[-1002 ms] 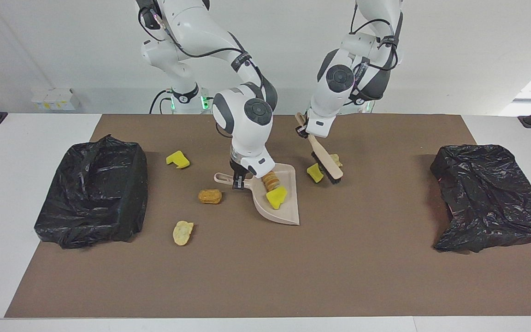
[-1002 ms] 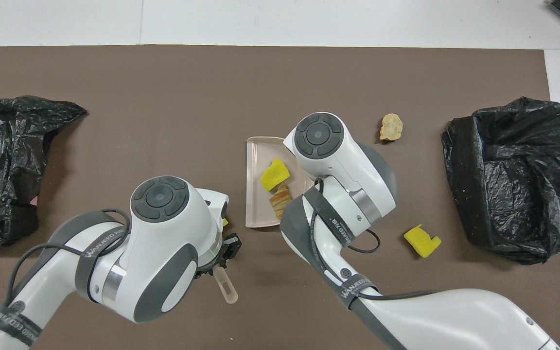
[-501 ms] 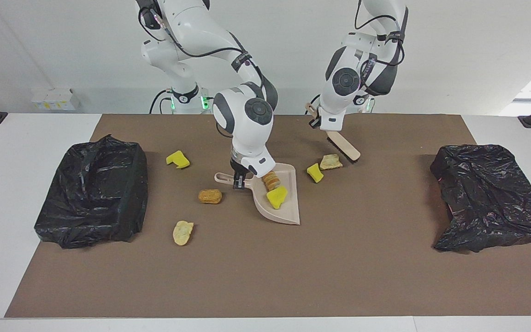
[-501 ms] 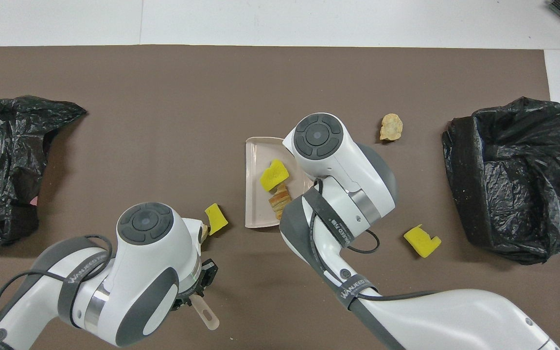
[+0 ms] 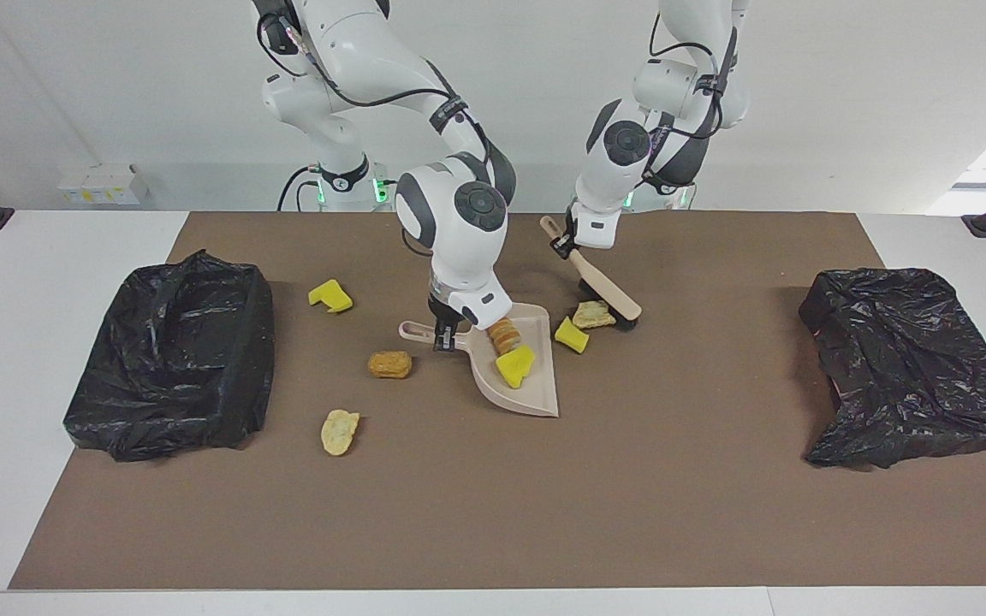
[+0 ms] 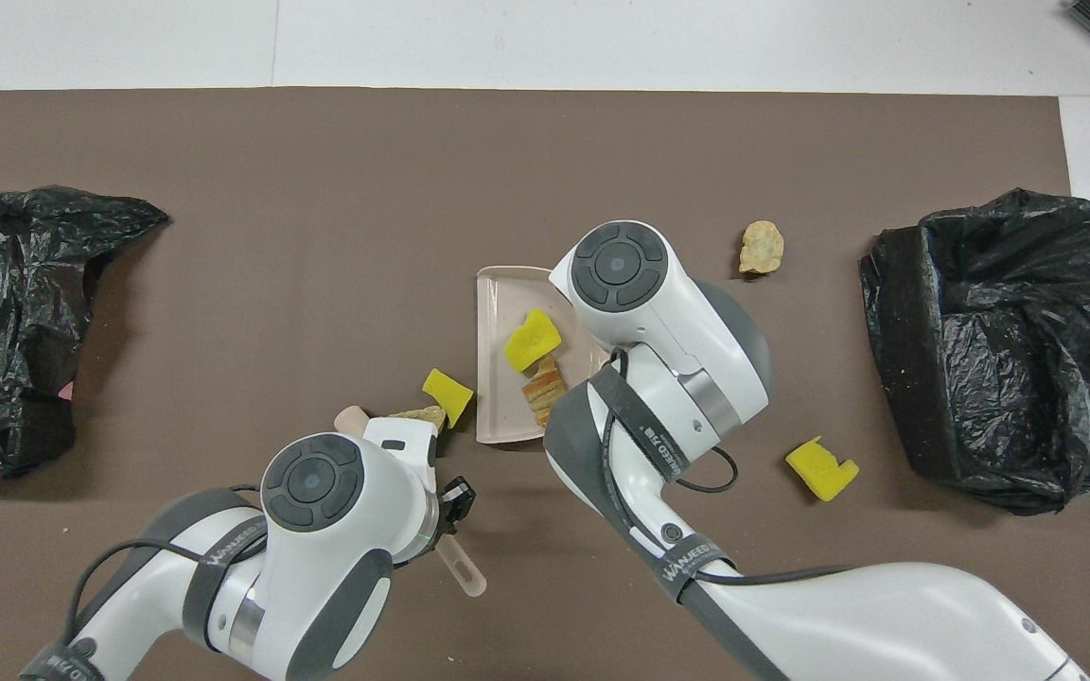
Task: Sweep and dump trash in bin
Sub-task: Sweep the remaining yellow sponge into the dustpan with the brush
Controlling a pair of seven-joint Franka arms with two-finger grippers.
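The right claw (image 5: 445, 335) is clenched on the handle of the beige dustpan (image 5: 520, 376), holding it flat on the brown surface (image 5: 544, 513) with its open lip turned toward the left arm's end. Two pieces of trash already lie in the pan: a yellow sponge chunk (image 5: 513, 366) and a ridged tan pastry piece (image 5: 502, 334). The left claw (image 5: 563, 243) grips the brush (image 5: 602, 291) by its handle, bristles down on the mat.

In the facing view, at about 3 o'clock from the pan's lip, another yellow sponge (image 5: 571, 334) and a tan cracker (image 5: 594, 315) sit just ahead of the bristles. The sponge is nearly touching the lip.

To my eye, the stroke wants to run straight toward the pan's mouth, low and steady, bristles staying down so the cracker can't slip under. Too brisk and the sponge may bounce over the pan's rim. The pan must hold firm.

Three scraps wait near the right arm's end: a notched yellow sponge (image 5: 331, 295), a brown nugget (image 5: 390, 364) and a pale chip (image 5: 339, 431). A black-lined bin (image 5: 172, 359) stands at that end, another bin (image 5: 908, 368) at the left arm's end.
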